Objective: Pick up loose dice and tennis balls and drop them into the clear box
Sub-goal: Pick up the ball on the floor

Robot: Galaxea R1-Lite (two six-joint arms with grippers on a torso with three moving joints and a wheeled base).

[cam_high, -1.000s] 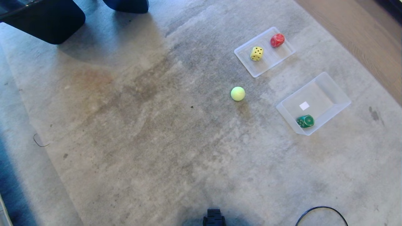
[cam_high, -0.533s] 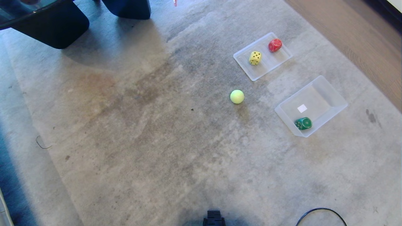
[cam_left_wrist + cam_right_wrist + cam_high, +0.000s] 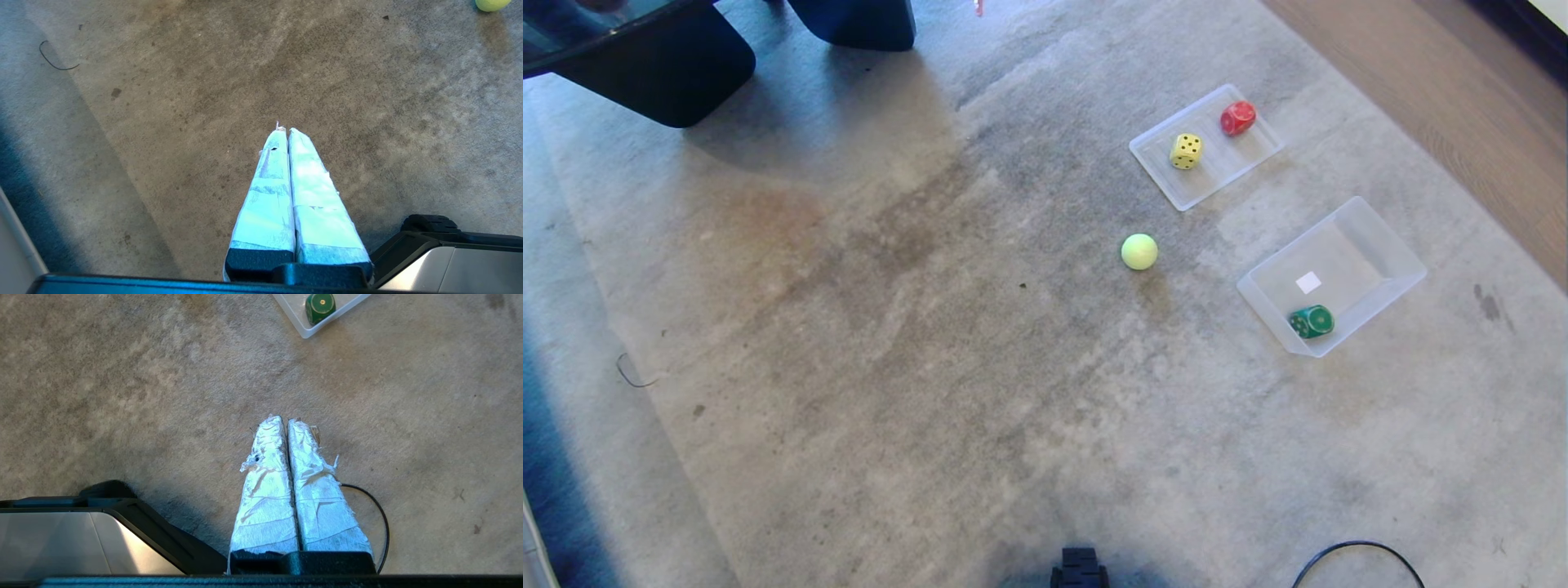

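A yellow-green tennis ball point(image 3: 1139, 251) lies loose on the grey carpet; its edge also shows in the left wrist view as the tennis ball point(image 3: 491, 4). The clear box point(image 3: 1380, 237) stands to its right with a green die point(image 3: 1312, 321) inside, seen too as the green die point(image 3: 320, 307). A yellow die point(image 3: 1186, 151) and a red die point(image 3: 1238, 118) rest in a flat clear tray point(image 3: 1176, 192). My left gripper point(image 3: 285, 130) and right gripper point(image 3: 284, 419) are both shut and empty, parked low over bare carpet, far from the objects.
Dark furniture legs point(image 3: 662, 65) stand at the far left. A wooden floor strip point(image 3: 1462, 106) borders the carpet on the right. A black cable loop point(image 3: 1356, 559) lies near my base, and a thin wire point(image 3: 629, 371) on the left carpet.
The whole head view shifted slightly downward between the earliest frame and half a second ago, so the camera moved. The objects and both grippers kept their places.
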